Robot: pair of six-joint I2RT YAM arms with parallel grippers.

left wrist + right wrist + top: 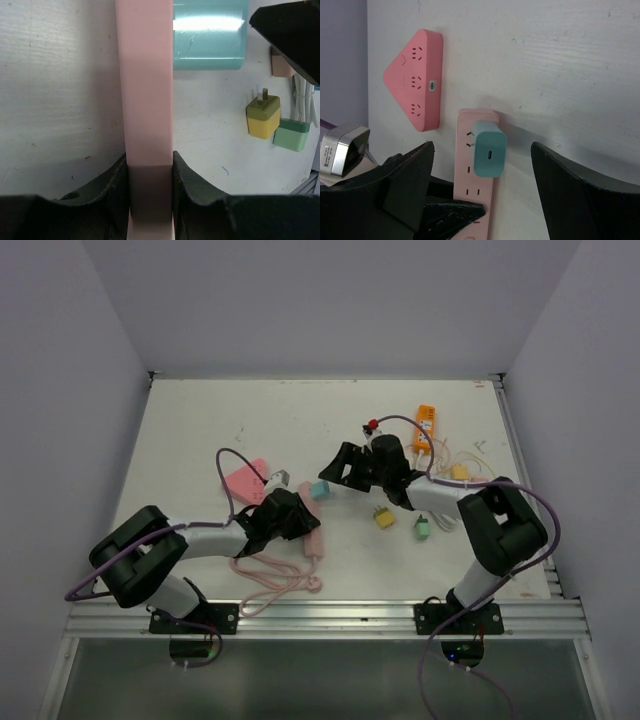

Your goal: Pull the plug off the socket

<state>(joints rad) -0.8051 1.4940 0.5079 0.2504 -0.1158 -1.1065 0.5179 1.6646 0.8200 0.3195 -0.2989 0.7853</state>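
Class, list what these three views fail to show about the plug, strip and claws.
- Prongs of the teal plug: right wrist view, hidden by its own body.
- Far end of the pink strip: left wrist view, cut off by the top edge.
- Grip of the left claw: top external view, covered by the left arm.

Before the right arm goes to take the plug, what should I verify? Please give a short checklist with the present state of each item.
1. Left tool shut on the pink power strip: ok, a finger presses each side.
2. Teal charger seated in the strip: ok, not yet pulled.
3. Right tool open wider than the charger: ok.
4. Right tool touching the charger: not ok, its fingers stand apart from it.
5. Triangular pink socket and yellow adapter away from the charger: ok.
6. Left hold firm enough to resist the pull: cannot tell.
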